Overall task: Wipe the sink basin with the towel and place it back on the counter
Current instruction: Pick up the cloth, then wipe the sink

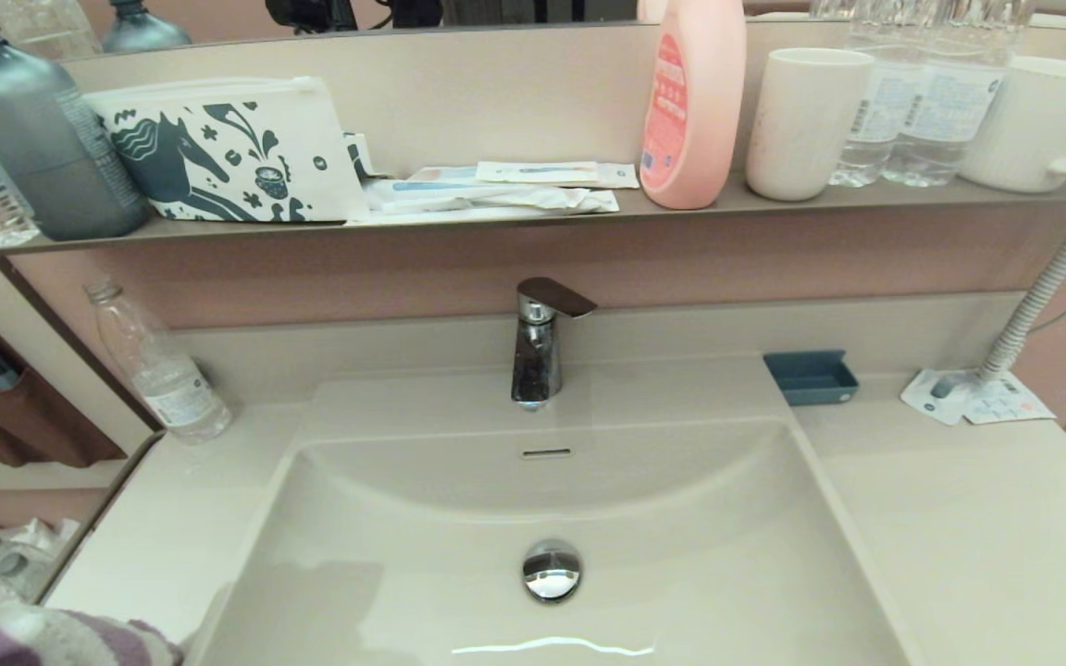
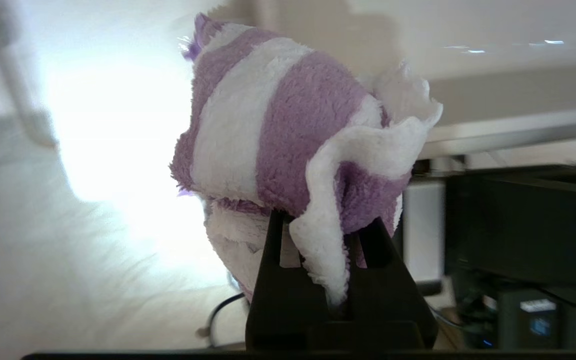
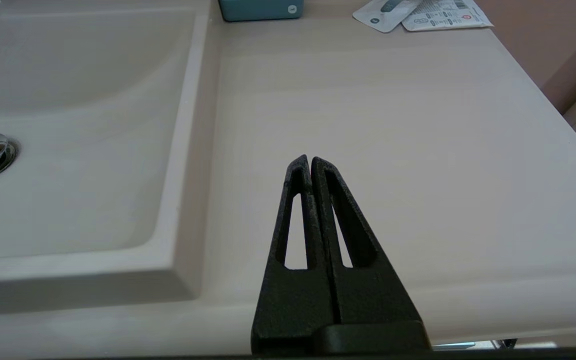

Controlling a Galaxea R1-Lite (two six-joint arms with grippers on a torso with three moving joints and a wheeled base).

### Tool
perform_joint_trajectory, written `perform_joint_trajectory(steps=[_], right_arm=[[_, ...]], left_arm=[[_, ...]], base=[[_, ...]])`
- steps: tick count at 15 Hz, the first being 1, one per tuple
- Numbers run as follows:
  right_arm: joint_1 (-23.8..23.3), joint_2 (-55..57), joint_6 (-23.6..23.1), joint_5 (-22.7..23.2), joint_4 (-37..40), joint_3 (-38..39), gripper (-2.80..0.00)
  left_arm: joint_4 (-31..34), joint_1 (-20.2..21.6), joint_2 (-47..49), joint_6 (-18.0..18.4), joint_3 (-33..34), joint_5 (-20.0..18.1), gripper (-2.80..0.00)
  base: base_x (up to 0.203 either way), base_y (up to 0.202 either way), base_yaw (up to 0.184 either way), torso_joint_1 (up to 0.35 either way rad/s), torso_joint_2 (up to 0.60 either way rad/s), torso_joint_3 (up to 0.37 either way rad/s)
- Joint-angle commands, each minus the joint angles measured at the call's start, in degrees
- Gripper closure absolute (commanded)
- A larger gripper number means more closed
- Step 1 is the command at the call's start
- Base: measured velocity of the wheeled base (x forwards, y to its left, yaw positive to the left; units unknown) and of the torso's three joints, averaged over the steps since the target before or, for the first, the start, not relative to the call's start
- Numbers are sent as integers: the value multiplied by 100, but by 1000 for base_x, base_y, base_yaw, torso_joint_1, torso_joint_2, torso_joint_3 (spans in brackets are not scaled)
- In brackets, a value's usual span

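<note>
The purple and white striped towel [image 2: 288, 130] is bunched up and pinched between the black fingers of my left gripper [image 2: 325, 220]. In the head view only a corner of the towel [image 1: 43, 638] shows, at the bottom left, off the front left corner of the counter [image 1: 959, 518]. The cream sink basin [image 1: 681, 546] lies in the middle with its chrome drain plug [image 1: 551, 569] and overflow slot [image 1: 547, 452]. My right gripper [image 3: 310, 161] is shut on nothing, held above the counter [image 3: 393, 125] just right of the sink basin [image 3: 78, 150].
A chrome faucet [image 1: 538, 347] stands behind the basin. A clear bottle [image 1: 158, 370] stands on the back left counter, a blue tray [image 1: 811, 377] and packets [image 1: 977, 398] at the back right. The shelf above carries a horse-print pouch [image 1: 228, 153], pink bottle [image 1: 692, 102] and cups [image 1: 806, 120].
</note>
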Motion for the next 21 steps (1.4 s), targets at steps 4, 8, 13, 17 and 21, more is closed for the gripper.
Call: perform_joint_trajectory(steps=[4,8,13,17,21], right_arm=[[2,5,-4,1,3,0,0],[2,5,-4,1,3,0,0],[2,5,-4,1,3,0,0],[2,5,4,1,3,0,0],[2,5,5,1,3,0,0]], left_arm=[[-265,-2139,394,-1723,-132,-256,0],[-1538,-5001,786,-4534,-186,433,0],[-2568,-6777,1640,-6631,-378,1427,0],[-2825,-7310,2072,-6539,-274,2210,0],[-3069,-6227,2078,-5326,461,2222,0]], base=[[0,0,0,0,0,0],[0,0,0,0,0,0],[0,0,0,0,0,0],[0,0,0,0,0,0],[0,0,0,0,0,0]])
